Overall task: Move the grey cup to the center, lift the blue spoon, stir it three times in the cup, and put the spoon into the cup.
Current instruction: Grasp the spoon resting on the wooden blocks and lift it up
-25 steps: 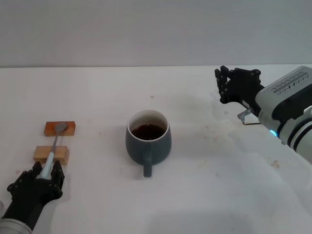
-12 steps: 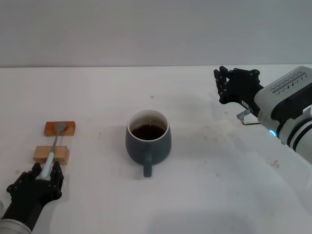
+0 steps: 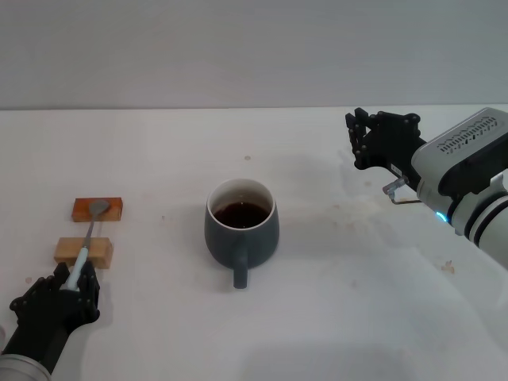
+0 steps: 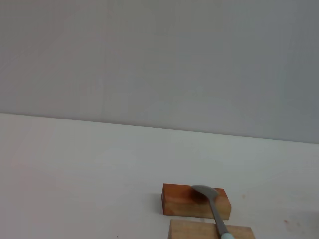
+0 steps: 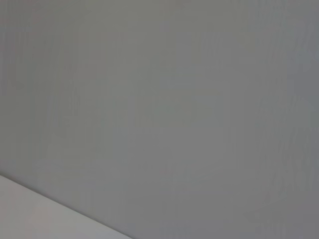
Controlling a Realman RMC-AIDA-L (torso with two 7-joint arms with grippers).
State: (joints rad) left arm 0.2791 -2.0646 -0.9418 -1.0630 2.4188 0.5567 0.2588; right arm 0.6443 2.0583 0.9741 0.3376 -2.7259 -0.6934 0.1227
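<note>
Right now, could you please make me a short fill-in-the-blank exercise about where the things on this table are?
1. The blue spoon rests across two wooden ____.
2. The left gripper is at the spoon's ____ end.
3. The grey cup holds a dark ____.
4. The right gripper hangs above the table and holds ____.

Missing words: blocks; handle; liquid; nothing
</note>
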